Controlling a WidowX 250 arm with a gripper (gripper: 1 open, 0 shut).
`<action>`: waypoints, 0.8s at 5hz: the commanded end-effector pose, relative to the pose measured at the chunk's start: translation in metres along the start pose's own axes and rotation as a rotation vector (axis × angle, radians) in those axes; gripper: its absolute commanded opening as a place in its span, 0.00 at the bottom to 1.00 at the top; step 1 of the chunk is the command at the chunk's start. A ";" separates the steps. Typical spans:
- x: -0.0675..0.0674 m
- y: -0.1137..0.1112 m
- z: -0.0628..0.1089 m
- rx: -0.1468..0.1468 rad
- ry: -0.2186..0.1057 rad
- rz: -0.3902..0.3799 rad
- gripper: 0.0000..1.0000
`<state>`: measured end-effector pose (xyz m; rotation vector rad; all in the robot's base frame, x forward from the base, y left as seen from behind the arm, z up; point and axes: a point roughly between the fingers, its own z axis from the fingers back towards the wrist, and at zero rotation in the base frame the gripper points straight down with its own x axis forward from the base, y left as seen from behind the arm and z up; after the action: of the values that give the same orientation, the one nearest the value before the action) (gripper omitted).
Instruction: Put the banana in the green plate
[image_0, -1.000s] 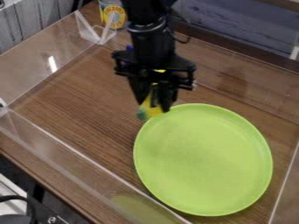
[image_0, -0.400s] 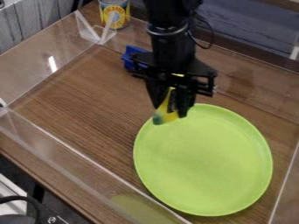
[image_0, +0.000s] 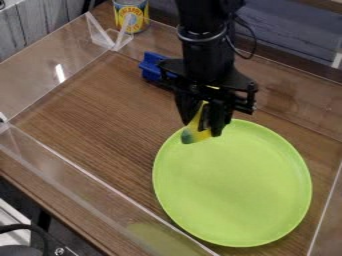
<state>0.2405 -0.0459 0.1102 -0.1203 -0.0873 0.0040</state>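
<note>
I see my gripper (image_0: 206, 122) pointing straight down with its jaws clamped on the banana (image_0: 198, 127), which hangs lifted above the far-left rim of the plate (image_0: 234, 185). The plate lies on a wooden table (image_0: 94, 110). A blue block (image_0: 154, 67) sits behind the arm, a yellow can (image_0: 128, 15) farther back.

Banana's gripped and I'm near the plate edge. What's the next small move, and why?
Probably carry it a little further in over the green plate before lowering. The gripper holds the banana hanging end-down just above the plate's far-left rim, so releasing here might let it tip off the edge.
</note>
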 end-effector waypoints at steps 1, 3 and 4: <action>0.004 -0.002 0.012 0.003 -0.047 -0.025 0.00; 0.000 -0.003 0.015 0.010 -0.053 -0.046 0.00; -0.001 -0.002 0.016 0.014 -0.055 -0.054 0.00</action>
<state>0.2356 -0.0457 0.1181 -0.1013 -0.1091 -0.0397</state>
